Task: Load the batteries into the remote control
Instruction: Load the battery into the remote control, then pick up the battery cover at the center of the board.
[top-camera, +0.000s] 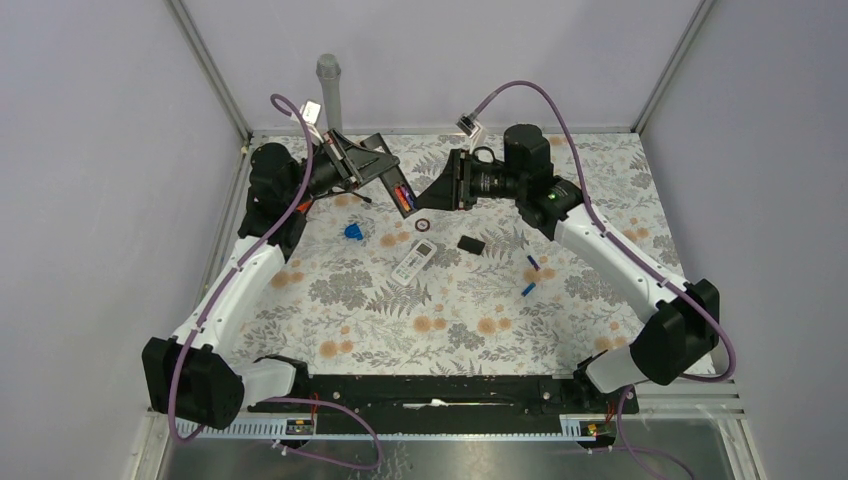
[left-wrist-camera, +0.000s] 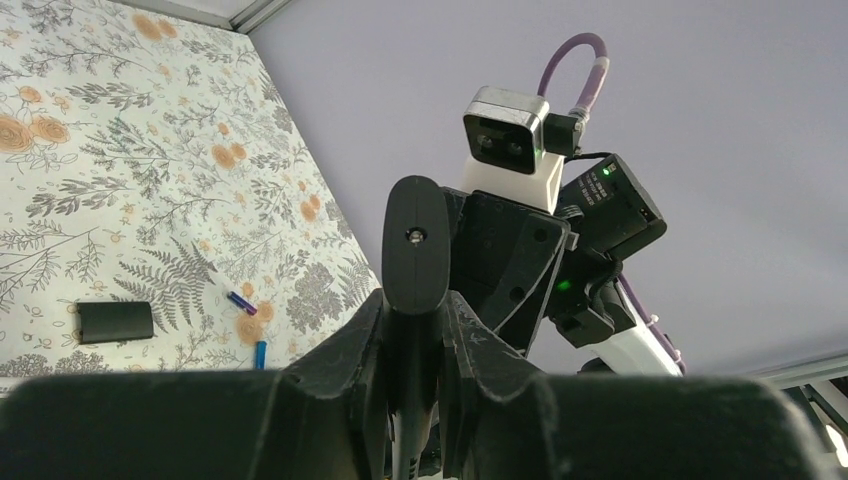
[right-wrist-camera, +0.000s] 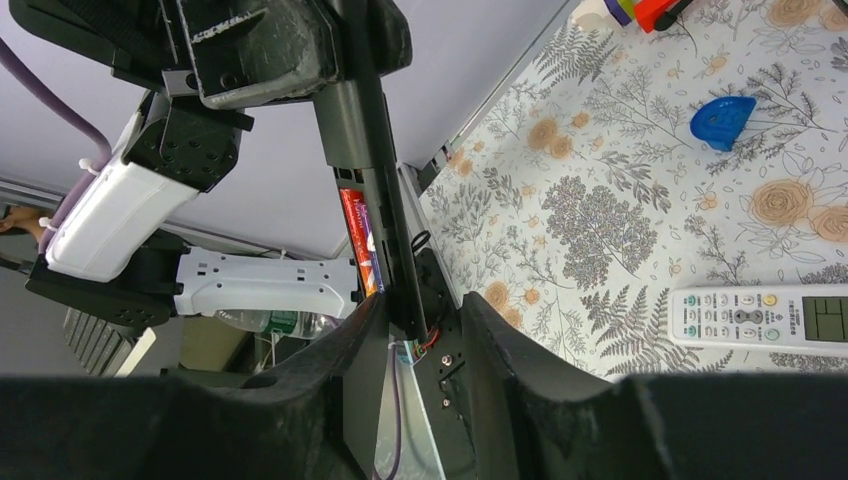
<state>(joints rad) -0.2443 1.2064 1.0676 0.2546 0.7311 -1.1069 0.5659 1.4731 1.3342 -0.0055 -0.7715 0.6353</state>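
My left gripper (top-camera: 362, 168) is shut on a black remote control (top-camera: 388, 182) and holds it up in the air, seen edge-on in the left wrist view (left-wrist-camera: 415, 250). Its open compartment holds an orange-red battery (right-wrist-camera: 357, 232) with a blue one beside it (top-camera: 403, 196). My right gripper (top-camera: 434, 192) is open, and its fingers stand on either side of the remote's lower end (right-wrist-camera: 398, 300) with a gap on one side. Two loose batteries lie on the table, one purple (left-wrist-camera: 240, 302) and one blue (left-wrist-camera: 259, 353), also in the top view (top-camera: 533, 263) (top-camera: 527, 289).
A white remote (top-camera: 414, 262) lies mid-table. The black battery cover (top-camera: 471, 243) lies to its right. A blue blob-shaped piece (top-camera: 352, 231) and a small ring (top-camera: 422, 224) lie under the raised grippers. A chunky orange-red piece (right-wrist-camera: 655, 10) sits farther back.
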